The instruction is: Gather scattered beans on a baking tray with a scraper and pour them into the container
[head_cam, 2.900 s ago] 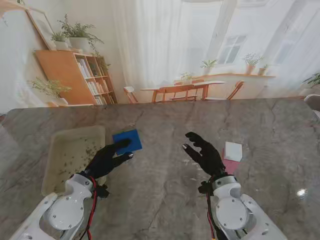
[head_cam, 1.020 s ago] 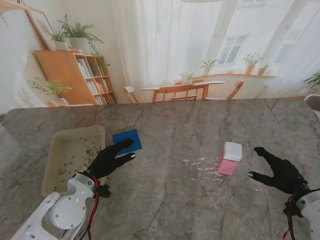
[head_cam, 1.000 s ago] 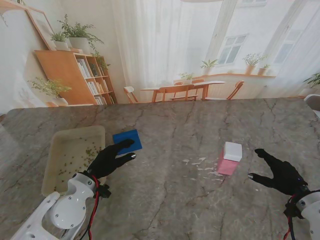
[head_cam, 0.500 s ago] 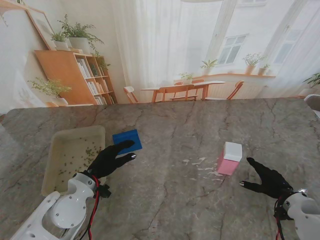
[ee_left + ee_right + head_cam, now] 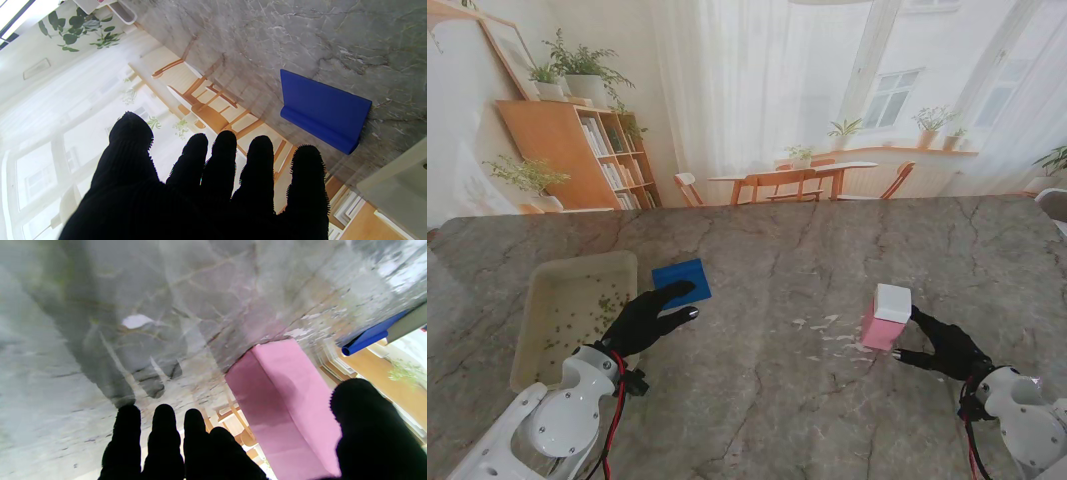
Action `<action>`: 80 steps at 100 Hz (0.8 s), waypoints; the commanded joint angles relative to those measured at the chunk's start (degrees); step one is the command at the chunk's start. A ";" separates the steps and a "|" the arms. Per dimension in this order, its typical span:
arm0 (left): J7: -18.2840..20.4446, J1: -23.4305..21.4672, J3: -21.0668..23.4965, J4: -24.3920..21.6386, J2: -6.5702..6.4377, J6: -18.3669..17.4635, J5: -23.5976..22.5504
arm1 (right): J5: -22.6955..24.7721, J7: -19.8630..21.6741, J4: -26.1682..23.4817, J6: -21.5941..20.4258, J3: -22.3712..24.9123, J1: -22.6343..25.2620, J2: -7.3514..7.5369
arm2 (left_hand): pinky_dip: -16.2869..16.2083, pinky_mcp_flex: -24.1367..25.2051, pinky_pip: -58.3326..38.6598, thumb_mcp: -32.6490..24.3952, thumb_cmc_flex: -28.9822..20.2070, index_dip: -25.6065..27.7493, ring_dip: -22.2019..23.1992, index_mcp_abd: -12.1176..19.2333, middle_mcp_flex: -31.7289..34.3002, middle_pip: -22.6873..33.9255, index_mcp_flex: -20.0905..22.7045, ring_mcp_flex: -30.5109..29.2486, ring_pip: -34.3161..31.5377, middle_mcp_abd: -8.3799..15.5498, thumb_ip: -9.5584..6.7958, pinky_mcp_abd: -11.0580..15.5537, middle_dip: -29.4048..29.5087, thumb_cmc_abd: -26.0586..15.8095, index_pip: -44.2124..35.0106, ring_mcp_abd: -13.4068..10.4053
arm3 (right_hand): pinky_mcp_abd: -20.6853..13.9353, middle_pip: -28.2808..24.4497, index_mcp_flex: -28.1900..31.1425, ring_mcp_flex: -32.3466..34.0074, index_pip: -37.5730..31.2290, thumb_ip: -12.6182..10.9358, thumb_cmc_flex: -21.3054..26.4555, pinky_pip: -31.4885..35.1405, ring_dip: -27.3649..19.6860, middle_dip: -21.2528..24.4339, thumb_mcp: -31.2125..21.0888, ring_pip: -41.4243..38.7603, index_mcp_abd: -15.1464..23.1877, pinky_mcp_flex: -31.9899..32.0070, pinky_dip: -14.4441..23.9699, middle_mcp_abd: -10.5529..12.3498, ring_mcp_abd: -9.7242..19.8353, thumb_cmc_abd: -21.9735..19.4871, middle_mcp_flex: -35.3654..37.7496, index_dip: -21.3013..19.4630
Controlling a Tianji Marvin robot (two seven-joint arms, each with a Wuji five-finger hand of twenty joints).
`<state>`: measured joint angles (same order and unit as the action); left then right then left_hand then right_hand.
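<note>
1. In the stand view, the baking tray (image 5: 539, 300) is being shown on the left of the grey marble table (image 5: 767, 250), with beans (image 5: 603, 303) scattered in it. The blue scraper (image 5: 682, 281) is lying just right of the tray. The left robot hand (image 5: 645, 320) is being held spread and empty, its fingertips over the scraper's near edge; it is not touching the scraper. The pink container (image 5: 885, 317) with a white top is standing to the right, and the right robot hand (image 5: 942, 347) is being held open right beside it, gripping nothing.
2. In the left wrist view, the left robot hand (image 5: 206, 186) is being seen spread, apart from the scraper (image 5: 322, 108).
3. In the right wrist view, though blurred, the container (image 5: 287, 406) is being framed between thumb and fingers (image 5: 160, 440) of the right robot hand (image 5: 247, 446).
</note>
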<state>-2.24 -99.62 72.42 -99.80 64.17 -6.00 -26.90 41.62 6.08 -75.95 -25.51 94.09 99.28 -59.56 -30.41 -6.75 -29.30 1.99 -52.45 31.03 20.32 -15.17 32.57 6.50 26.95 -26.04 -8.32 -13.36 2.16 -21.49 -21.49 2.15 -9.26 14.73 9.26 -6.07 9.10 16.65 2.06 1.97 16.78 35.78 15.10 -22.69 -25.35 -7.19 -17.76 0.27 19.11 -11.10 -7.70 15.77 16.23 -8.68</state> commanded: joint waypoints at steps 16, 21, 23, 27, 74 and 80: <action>0.27 -0.20 -0.16 -0.26 -0.07 0.55 -0.36 | -0.93 1.73 4.30 -2.20 -2.36 -3.36 0.32 | -1.72 -0.01 -1.21 0.07 -0.01 0.67 0.53 1.24 -0.06 -0.35 0.82 -0.45 -1.26 1.24 -0.38 0.17 -0.41 -1.99 0.29 -0.86 | -1.63 0.18 0.74 -1.29 0.29 2.61 -2.14 -0.16 -1.12 -0.53 0.06 -0.75 -0.42 -1.17 -2.92 -0.34 -0.49 -0.44 -1.83 1.51; 0.33 -0.17 -0.19 -0.24 -0.08 0.59 -0.43 | -1.30 1.82 5.20 -2.74 -2.81 -4.15 0.36 | -1.71 0.01 -1.21 0.17 0.12 0.67 0.54 1.22 -0.11 -0.36 0.80 -0.50 -1.27 1.26 -0.36 0.22 -0.41 -1.88 0.31 -0.90 | -1.91 0.08 0.77 -1.23 0.15 2.61 -2.17 -0.29 -1.10 -0.61 0.02 -0.91 -0.21 -1.00 -3.49 -0.24 -0.44 -0.41 -1.72 1.42; 0.35 -0.15 -0.20 -0.24 -0.09 0.61 -0.45 | -1.45 1.82 5.54 -2.96 -3.00 -4.45 0.37 | -1.71 0.02 -1.21 0.12 0.07 0.67 0.55 1.20 -0.04 -0.34 0.83 -0.53 -1.28 1.22 -0.38 0.17 -0.42 -1.96 0.29 -0.80 | -1.99 0.08 0.75 -1.21 0.10 2.62 -2.21 -0.32 -1.09 -0.63 0.03 -0.97 -0.10 -0.95 -3.69 -0.29 -0.43 -0.38 -1.76 1.37; 0.40 -0.13 -0.21 -0.23 -0.10 0.66 -0.48 | -1.71 1.75 6.19 -3.38 -3.34 -5.00 0.38 | -1.70 0.01 -1.22 0.16 0.10 0.68 0.56 1.17 -0.06 -0.35 0.79 -0.54 -1.29 1.14 -0.36 0.15 -0.42 -1.87 0.30 -0.86 | -2.02 -0.02 0.79 -1.10 -0.05 2.62 -2.25 -0.27 -1.08 -0.70 0.01 -1.10 0.09 -0.97 -4.02 -0.23 -0.42 -0.24 -1.62 1.22; 0.22 -0.46 0.11 -0.52 -0.10 1.09 -1.06 | -6.24 6.06 11.24 -8.14 -7.50 -10.24 1.17 | -1.67 -0.04 -1.39 0.14 0.03 0.73 0.69 1.25 0.00 -0.32 0.95 -0.78 -1.42 1.31 -0.38 0.22 -0.45 -1.84 0.23 -0.90 | -0.28 -1.07 -1.34 1.79 -2.97 2.67 -2.85 6.01 -1.25 -1.43 -1.40 -2.09 1.81 -2.71 -10.82 1.16 0.18 0.54 2.23 -19.55; 0.13 -0.56 0.20 -0.60 -0.10 1.11 -1.15 | -6.81 6.48 11.86 -8.25 -8.13 -10.90 1.21 | -1.66 -0.01 -1.40 0.15 0.08 0.73 0.68 1.27 -0.03 -0.33 0.88 -0.75 -1.40 1.29 -0.37 0.25 -0.45 -1.87 0.26 -0.90 | -0.04 -1.39 -1.77 2.43 -3.70 2.67 -2.79 6.72 -1.16 -1.67 -1.50 -2.20 2.21 -3.00 -10.45 1.44 0.32 0.70 3.05 -23.40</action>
<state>-1.96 -99.76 72.60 -100.12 64.01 -5.13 -27.97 35.04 10.60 -65.35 -33.47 87.12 88.52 -57.90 -30.42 -6.77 -29.86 1.99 -52.45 31.03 20.73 -15.17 32.57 6.50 26.96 -26.06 -9.17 -13.36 2.16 -21.49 -21.49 2.15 -9.26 14.73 5.53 -6.58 9.08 16.35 -0.64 1.97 15.60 35.40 13.62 -23.40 -25.37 -8.00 -16.93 2.23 6.94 -10.81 -9.36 15.77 18.65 -28.53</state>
